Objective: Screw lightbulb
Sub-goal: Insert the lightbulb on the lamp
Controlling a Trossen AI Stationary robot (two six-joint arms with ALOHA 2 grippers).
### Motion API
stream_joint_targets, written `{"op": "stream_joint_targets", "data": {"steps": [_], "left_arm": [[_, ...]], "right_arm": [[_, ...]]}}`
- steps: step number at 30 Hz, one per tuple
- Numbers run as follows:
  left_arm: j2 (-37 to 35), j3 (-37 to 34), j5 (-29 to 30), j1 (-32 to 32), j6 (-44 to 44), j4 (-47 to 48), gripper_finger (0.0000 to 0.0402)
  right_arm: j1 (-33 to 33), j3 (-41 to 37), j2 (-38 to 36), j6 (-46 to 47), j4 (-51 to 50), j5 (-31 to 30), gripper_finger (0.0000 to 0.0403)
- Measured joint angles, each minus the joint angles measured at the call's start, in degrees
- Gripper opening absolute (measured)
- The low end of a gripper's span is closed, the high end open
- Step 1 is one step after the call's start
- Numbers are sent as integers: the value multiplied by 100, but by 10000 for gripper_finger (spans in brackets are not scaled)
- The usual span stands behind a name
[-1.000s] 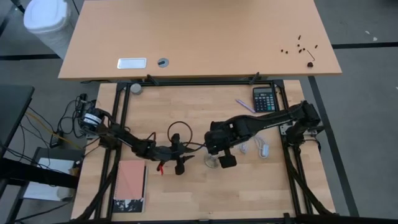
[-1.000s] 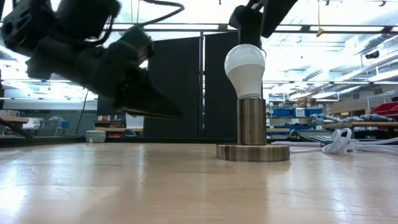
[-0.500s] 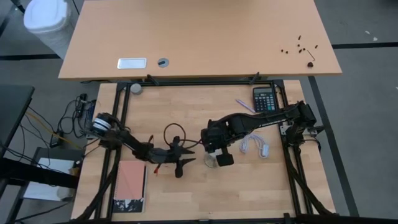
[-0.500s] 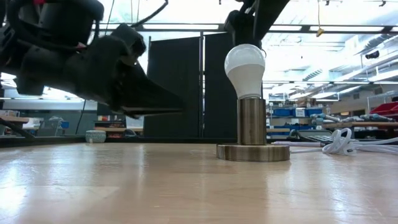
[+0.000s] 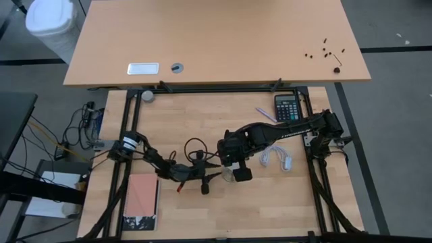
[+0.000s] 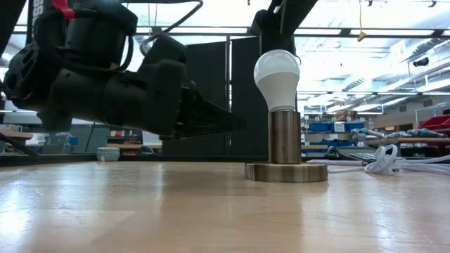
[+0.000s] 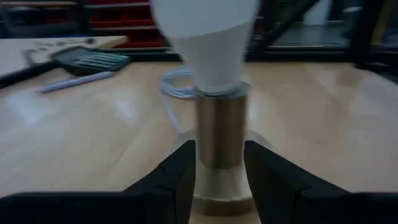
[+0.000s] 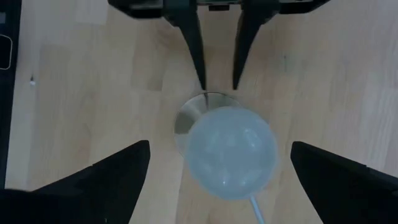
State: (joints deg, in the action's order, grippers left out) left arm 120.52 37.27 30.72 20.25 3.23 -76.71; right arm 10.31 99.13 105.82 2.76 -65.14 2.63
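The white lightbulb (image 6: 276, 76) stands upright with its base in a brass socket column (image 6: 285, 137) on a round foot (image 6: 286, 172) that rests on the table. My left gripper (image 6: 235, 126) lies low and level, to the table's left of the socket and just short of it. It is open, and its fingertips (image 8: 204, 78) point at the column (image 7: 221, 134). My right gripper (image 8: 219, 146) hangs over the bulb (image 8: 231, 152) pointing down. It is open wide, with one finger on either side of the globe and apart from it. In the high view it (image 5: 237, 172) hides most of the bulb.
A coiled white cord (image 5: 277, 157) runs from the socket toward the table's right. A calculator (image 5: 288, 106) and a pen (image 5: 265, 114) lie at the far right. A pink notebook (image 5: 142, 196) lies at the near left. A larger desk (image 5: 216, 40) stands beyond the far edge.
My left gripper has gone toward the table's right edge, toward the socket. It has turned a little and lies about level. The bulb and socket have stayed where they were.
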Motion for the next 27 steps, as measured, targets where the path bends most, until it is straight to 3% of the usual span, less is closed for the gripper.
{"op": "stream_joint_targets", "data": {"steps": [7, 14, 20, 27], "left_arm": [[29, 265, 81, 0, -2, 224, 163], [29, 744, -32, 0, 106, 1141, 241], [29, 855, -35, -75, 219, 1391, 298], [29, 853, -98, -215, 474, 1509, 312]], "right_arm": [[-48, 0, 0, 31, 185, 71, 399], [-109, 0, 0, 0, 211, 152, 398], [-87, 0, 0, -26, 237, 152, 398], [-87, 0, 0, -37, 288, 95, 398]]}}
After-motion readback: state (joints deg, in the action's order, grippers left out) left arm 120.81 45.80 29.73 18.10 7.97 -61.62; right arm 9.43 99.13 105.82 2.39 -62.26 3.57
